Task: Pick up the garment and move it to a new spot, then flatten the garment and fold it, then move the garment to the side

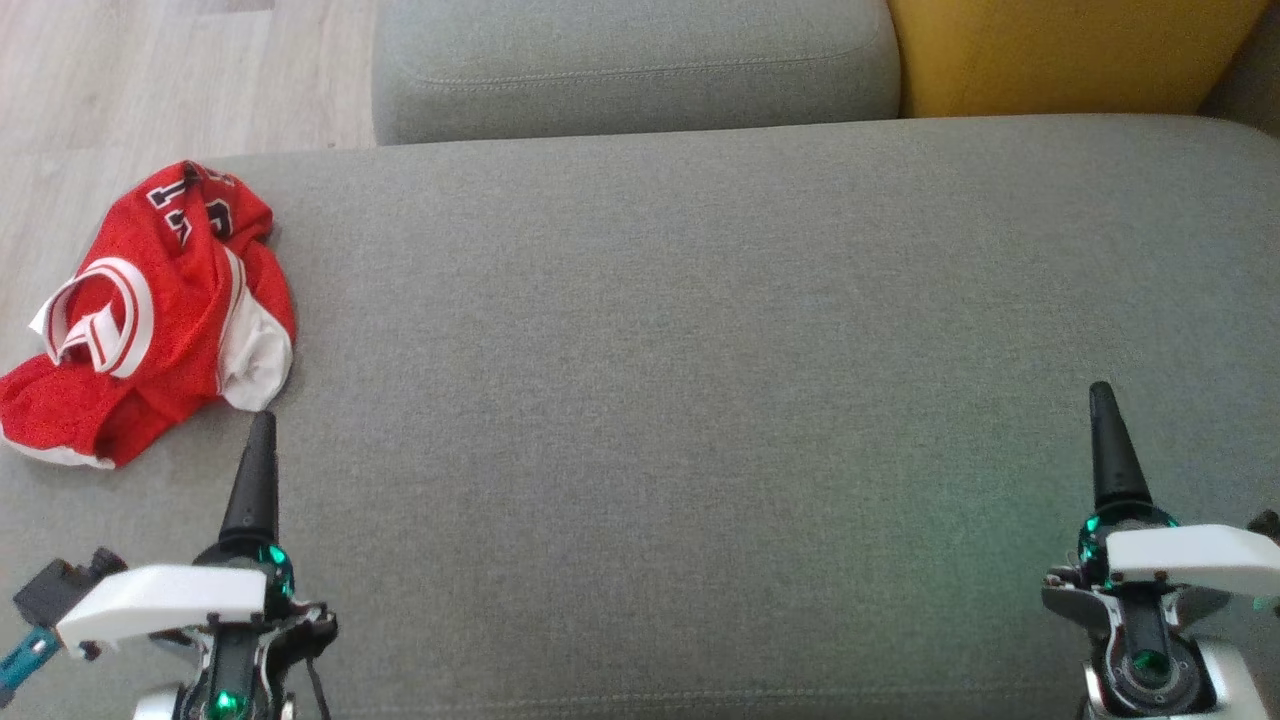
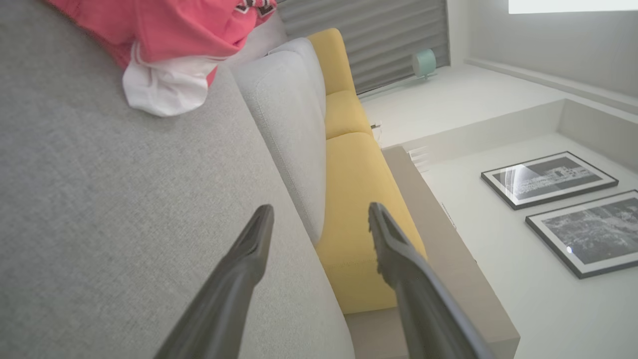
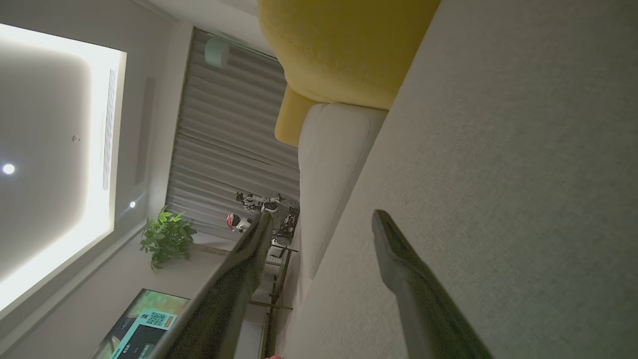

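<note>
Where the seat lies nearest, the left tool and the right tool are held low over it at either side, well apart, each spread wide. Just beyond the left tool, the garment, red with white trim, is seen crumpled at the seat's left edge, not touched by that tool. Farther back, a grey cushion is set beside a yellow cushion, and wooden floor is seen at the far left.
</note>
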